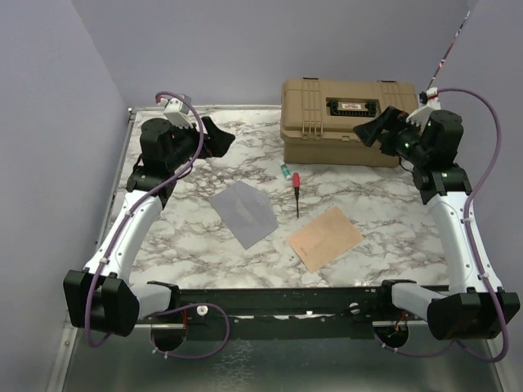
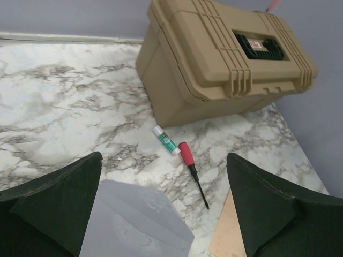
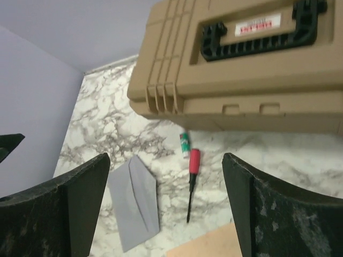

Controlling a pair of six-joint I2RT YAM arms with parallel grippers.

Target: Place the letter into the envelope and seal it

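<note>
The grey envelope (image 1: 242,212) lies flat on the marble table, left of centre, its flap crease showing. The tan letter (image 1: 324,237) lies flat to its right, apart from it, nearer the front edge. My left gripper (image 1: 217,135) hovers open above the back left of the table, well behind the envelope. Over the back right, my right gripper (image 1: 376,129) is open in front of the case. The left wrist view has the envelope (image 2: 134,225) and a strip of the letter (image 2: 228,235) below the open gripper (image 2: 164,156). The right wrist view shows the envelope (image 3: 135,201), the letter's edge (image 3: 209,247) and the empty open gripper (image 3: 166,158).
A big tan hard case (image 1: 347,121) stands at the back of the table. In front of it lie a red-handled screwdriver (image 1: 297,189) and a small green-and-white glue stick (image 1: 285,171), between the envelope and the letter. Purple walls close in both sides and the back.
</note>
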